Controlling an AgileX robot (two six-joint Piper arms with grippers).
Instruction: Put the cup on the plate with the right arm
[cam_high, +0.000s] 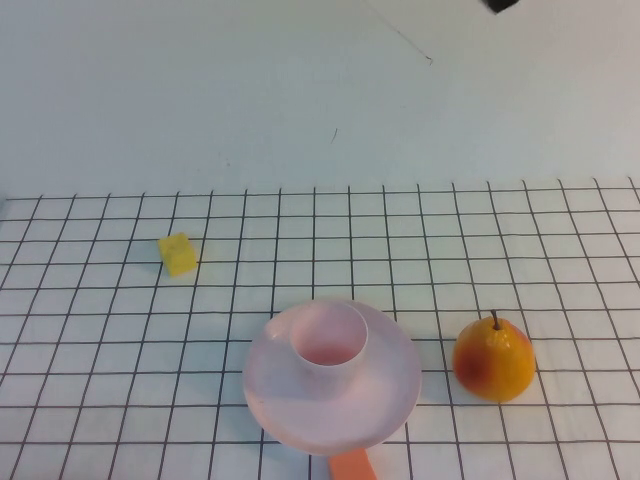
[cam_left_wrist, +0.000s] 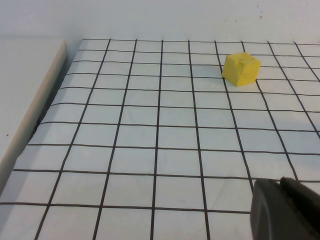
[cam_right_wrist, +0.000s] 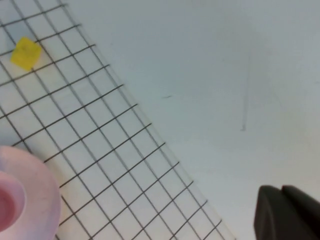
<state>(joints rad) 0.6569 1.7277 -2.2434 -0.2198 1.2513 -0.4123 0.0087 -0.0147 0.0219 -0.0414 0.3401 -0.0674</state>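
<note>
On the gridded mat (cam_high: 100, 330), going left to right, a yellow block (cam_high: 178, 254) sits at about ten o'clock from the plate (cam_high: 390, 400), the cup (cam_high: 328, 345) stands upright on the plate's back-centre part, and a pear (cam_high: 494, 360) rests at three o'clock. Judging by this, the placement looks done, with only retreat left. The left gripper (cam_left_wrist: 286, 210) hangs low over the mat near the block and the right gripper (cam_right_wrist: 287, 214) is high and clear of the cup; both are closed.

You see only dark, matte black gripper bodies: left gripper (cam_left_wrist: 285, 210), right gripper (cam_right_wrist: 287, 212), rounded edges, seam between halves.
</note>
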